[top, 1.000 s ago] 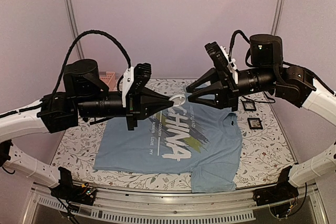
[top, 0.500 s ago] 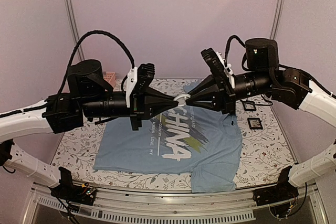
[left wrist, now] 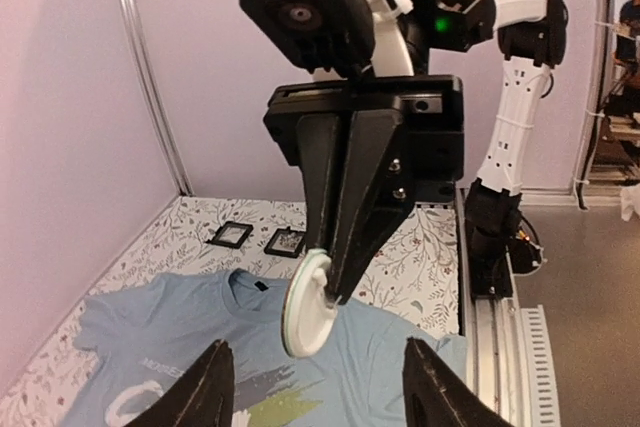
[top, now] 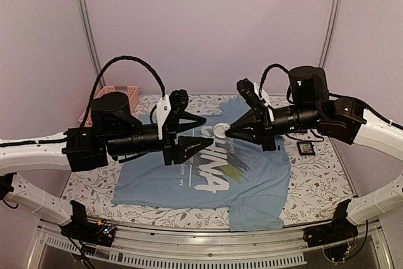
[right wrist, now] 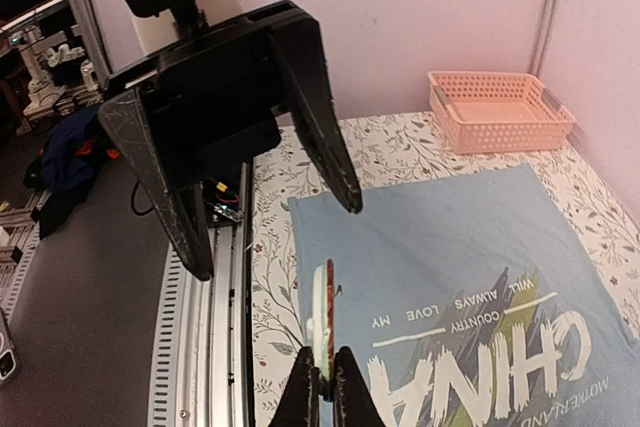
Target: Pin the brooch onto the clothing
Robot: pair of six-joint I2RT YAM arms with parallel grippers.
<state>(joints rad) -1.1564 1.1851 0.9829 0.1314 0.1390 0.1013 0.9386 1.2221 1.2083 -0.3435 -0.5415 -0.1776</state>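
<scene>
The brooch (top: pixel 218 131) is a small round disc, white on its back, hanging in the air above the clothing (top: pixel 252 174), a light blue T-shirt with a white "CHINA" print spread on the table. My right gripper (top: pixel 228 132) is shut on the brooch. In the right wrist view the brooch (right wrist: pixel 322 322) stands edge-on between the right gripper (right wrist: pixel 322 379) tips, showing a red-orange rim. My left gripper (top: pixel 205 132) is open just left of it, jaws apart on either side and not touching. From the left wrist the brooch (left wrist: pixel 308 304) shows its white back.
A pink basket (top: pixel 116 96) stands at the back left of the table. Two small black square frames (top: pixel 306 148) lie to the right of the shirt's collar. Both arms meet nose to nose over the shirt's upper half.
The left gripper has opened, let go of the brooch and come down slightly. The right gripper has closed on the brooch and now holds it alone.
</scene>
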